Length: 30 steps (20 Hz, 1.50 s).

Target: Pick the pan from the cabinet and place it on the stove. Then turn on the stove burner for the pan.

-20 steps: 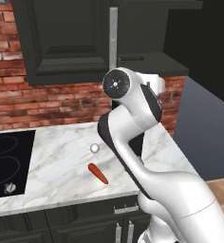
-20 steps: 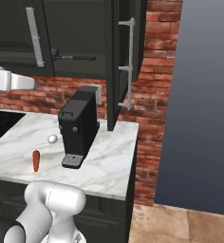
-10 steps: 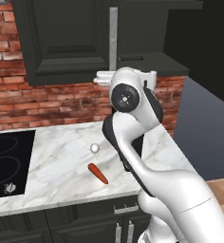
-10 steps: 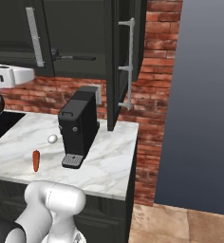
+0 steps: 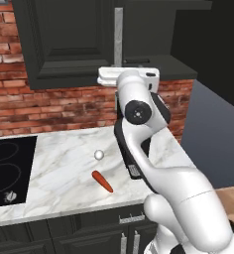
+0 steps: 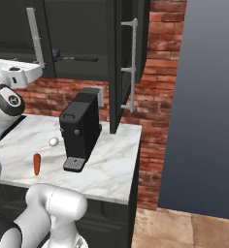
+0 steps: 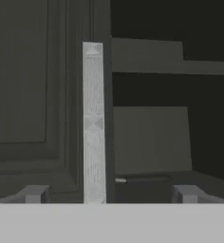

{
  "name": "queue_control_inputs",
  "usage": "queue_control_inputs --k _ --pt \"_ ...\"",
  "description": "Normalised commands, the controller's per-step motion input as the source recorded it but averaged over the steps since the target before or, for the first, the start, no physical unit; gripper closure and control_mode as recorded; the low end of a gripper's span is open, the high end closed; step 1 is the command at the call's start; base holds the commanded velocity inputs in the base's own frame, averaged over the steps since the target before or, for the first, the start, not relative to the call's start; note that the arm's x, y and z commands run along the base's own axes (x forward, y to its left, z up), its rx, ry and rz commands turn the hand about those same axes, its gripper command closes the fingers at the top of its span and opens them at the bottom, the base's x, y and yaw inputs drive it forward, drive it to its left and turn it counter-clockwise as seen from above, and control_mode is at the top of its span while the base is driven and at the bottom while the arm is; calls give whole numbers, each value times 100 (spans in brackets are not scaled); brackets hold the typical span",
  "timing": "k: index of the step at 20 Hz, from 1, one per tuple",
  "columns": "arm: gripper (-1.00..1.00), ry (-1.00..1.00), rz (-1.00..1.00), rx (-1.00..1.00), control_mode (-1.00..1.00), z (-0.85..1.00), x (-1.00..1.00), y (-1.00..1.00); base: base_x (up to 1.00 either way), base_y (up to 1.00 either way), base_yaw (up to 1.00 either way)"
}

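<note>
- So the right-hand door of the cabinet [image 6: 121, 63] is swung open, edge-on in the right base view with its bar handle [image 6: 132, 63] facing out. The left door [image 5: 64, 39] looks closed. I'd call the opening step done.
- The pan [image 6: 75, 58] sits inside on the cabinet's lower shelf. What I can make out is the long thin handle pointing toward the open side; the bowl is mostly tucked behind the left door's handle bar [image 6: 36, 43] and the dark interior. In the hand view a thin dark rod with a pale tip [image 7: 142, 180] low down is probably that same pan handle, but it's murky.
- The gripper [image 7: 109, 194] is wide open and holding nothing. It's up at cabinet height, facing the left door's silver bar and the open cavity beside it, apart from the pan.
- The stove [image 5: 10, 168] is off to the left end of the table [image 5: 64, 173], with nothing on its rings. Little silver knobs [image 5: 9, 196] are at the front edge, and I can't tell their setting.
- Other stuff on the table: a carrot [image 5: 102, 181], a small white ball-ish thing [image 5: 98, 155] and a black coffee machine [image 6: 80, 128]. None of it's in the way of the stove.
- So my read: early days. Still left: reach in, grab the pan, carry it over to a ring, then turn the matching knob.
</note>
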Motion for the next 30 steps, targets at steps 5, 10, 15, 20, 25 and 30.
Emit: queue_control_inputs --k 5,10,15,20,25,30 --pt "-100 -3 6 0 -100 0 43 15 0 0 0" --pt "-100 0 1 0 -100 6 47 10 0 0 0" --pt "-100 0 0 0 -100 7 45 9 0 0 0" --pt "-100 0 0 0 -100 2 37 8 0 0 0" --pt "-100 0 1 0 -100 0 37 4 0 0 0" --pt "-100 0 3 0 -100 0 48 7 0 0 0"
